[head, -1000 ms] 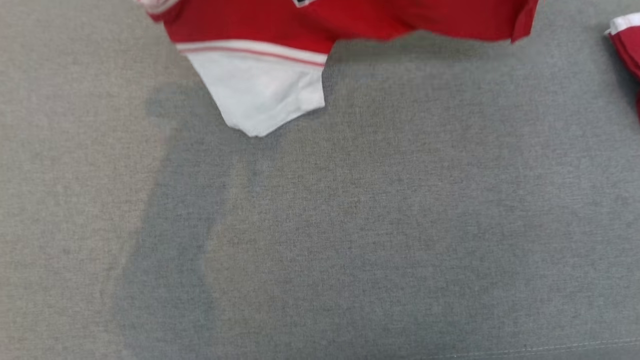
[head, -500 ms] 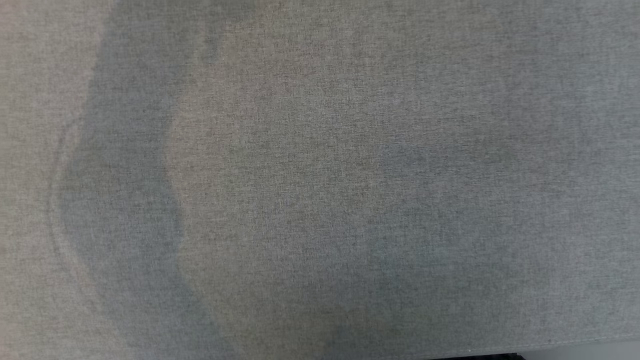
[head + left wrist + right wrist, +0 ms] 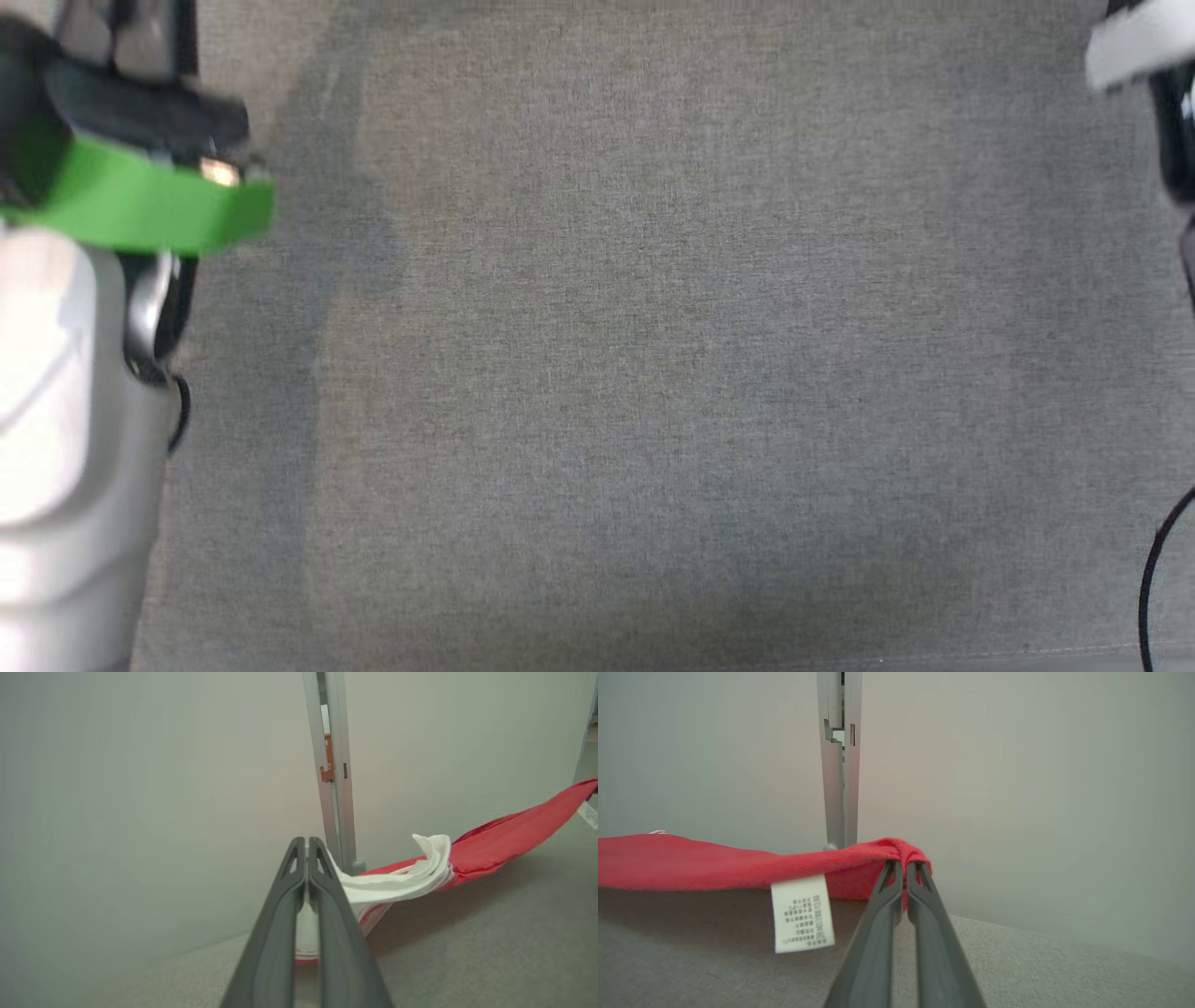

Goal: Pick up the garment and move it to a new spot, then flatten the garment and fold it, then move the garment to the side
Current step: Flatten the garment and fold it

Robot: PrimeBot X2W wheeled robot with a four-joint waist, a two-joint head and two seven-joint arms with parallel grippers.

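Red and white shirt point(image 3: 504, 833) stretched out over the gray tabletop point(image 3: 653, 373), left fingers point(image 3: 275, 942) pinched tight on its white end, right fingers point(image 3: 878, 942) pinched tight on its red end, white tag point(image 3: 802, 912) dangling, gray post point(image 3: 838, 774) and plain wall point(image 3: 140, 788) behind.

The red-and-white fabric garment point(image 3: 490, 844) hangs above the grey woven cloth surface point(image 3: 467, 961), right of frame centre, between the left gripper point(image 3: 307, 844) and right gripper point(image 3: 902, 864). The grey metal post point(image 3: 332, 788) stands behind, upper centre.
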